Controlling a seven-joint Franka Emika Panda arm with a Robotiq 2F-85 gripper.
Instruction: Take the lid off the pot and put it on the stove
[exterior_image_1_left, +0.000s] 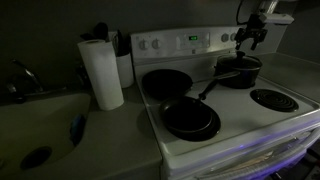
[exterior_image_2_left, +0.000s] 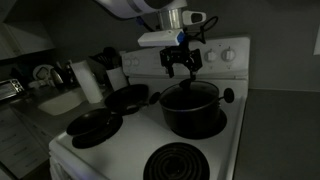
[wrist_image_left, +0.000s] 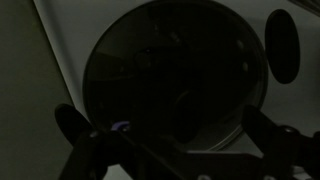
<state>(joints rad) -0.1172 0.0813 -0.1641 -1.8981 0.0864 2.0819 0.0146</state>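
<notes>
The dark pot (exterior_image_1_left: 240, 72) stands on the back burner of the white stove (exterior_image_1_left: 235, 125), one of its short handles pointing toward the pans. It also shows in an exterior view (exterior_image_2_left: 192, 110). The glass lid (wrist_image_left: 170, 70) lies on the pot and fills the dim wrist view; its metal rim shows as a pale arc. My gripper (exterior_image_1_left: 250, 38) hangs just above the pot in both exterior views (exterior_image_2_left: 181, 68). Its fingers are spread wide apart and hold nothing. In the wrist view the two fingers (wrist_image_left: 158, 118) frame the lid from either side.
Two black frying pans (exterior_image_1_left: 190, 118) (exterior_image_1_left: 165, 83) sit on the stove's other burners. A bare coil burner (exterior_image_1_left: 272, 98) lies in front of the pot. A paper towel roll (exterior_image_1_left: 101, 72) stands on the counter beside the stove. The back panel with knobs (exterior_image_2_left: 225, 55) rises behind the pot.
</notes>
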